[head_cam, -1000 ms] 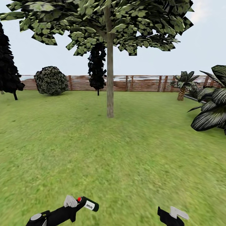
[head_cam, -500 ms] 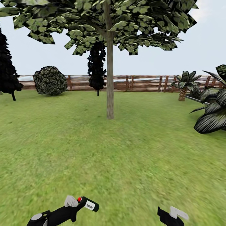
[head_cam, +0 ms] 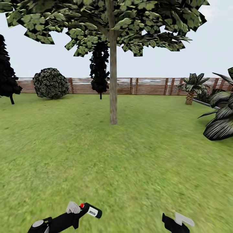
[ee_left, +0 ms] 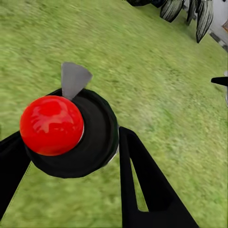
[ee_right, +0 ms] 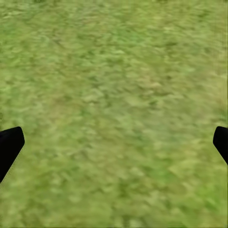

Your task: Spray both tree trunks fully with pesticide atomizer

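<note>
left gripper (head_cam: 77,209) is clamped on the pesticide atomizer (head_cam: 91,210), red nozzle cap back toward the wrist, carried low over the lawn (head_cam: 129,168). right gripper (head_cam: 181,221) is spread and carries nothing. the tree trunk (head_cam: 113,94) stands mid-lawn, well apart, before the fence (head_cam: 145,85). judged step: approach to the first tree. next move calls for closing in, then raising and aiming the nozzle at the trunk.

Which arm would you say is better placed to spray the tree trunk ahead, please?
Left. The left gripper already holds the atomizer, not yet pointing toward the tree trunk; the right gripper is open over grass.
</note>
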Robot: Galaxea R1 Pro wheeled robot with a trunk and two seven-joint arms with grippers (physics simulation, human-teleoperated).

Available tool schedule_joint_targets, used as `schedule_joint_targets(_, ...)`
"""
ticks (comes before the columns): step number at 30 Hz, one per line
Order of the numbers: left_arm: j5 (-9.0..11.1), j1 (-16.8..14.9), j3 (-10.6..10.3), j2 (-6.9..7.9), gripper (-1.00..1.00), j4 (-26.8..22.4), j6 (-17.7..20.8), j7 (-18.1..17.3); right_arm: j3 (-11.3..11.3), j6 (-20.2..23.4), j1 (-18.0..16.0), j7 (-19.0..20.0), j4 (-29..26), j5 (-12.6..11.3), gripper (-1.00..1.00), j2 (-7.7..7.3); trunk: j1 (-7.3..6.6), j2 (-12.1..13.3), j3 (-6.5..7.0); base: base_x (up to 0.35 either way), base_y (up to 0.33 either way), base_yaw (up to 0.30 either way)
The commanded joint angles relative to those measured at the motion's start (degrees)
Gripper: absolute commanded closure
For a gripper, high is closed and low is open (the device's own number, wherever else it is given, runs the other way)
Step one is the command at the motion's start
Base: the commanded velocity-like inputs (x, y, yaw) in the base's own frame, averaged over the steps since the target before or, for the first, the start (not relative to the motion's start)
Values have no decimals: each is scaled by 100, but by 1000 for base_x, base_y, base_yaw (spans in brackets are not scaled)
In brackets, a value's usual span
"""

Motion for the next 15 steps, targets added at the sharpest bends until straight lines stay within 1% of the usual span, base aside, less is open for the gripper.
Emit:
schedule_joint_targets(1, 5, -6, 5, 0, 100, 6, -34, -19, 15, -28, -5, 4, 1, -60, -100, 3, 6, -10, -11, 346, 0, 0)
schedule_joint_targets(7, 4, -6, 5, 0, 100, 6, -34, -18, 158, -26, -5, 4, 39, -67, -100, 2, 6, -10, -11, 346, 0, 0)
schedule_joint_targets(15, 4, -6, 5, -1, 100, 6, -34, -18, 211, -27, -5, 4, 92, -64, -100, -4, 6, -10, -11, 346, 0, 0)
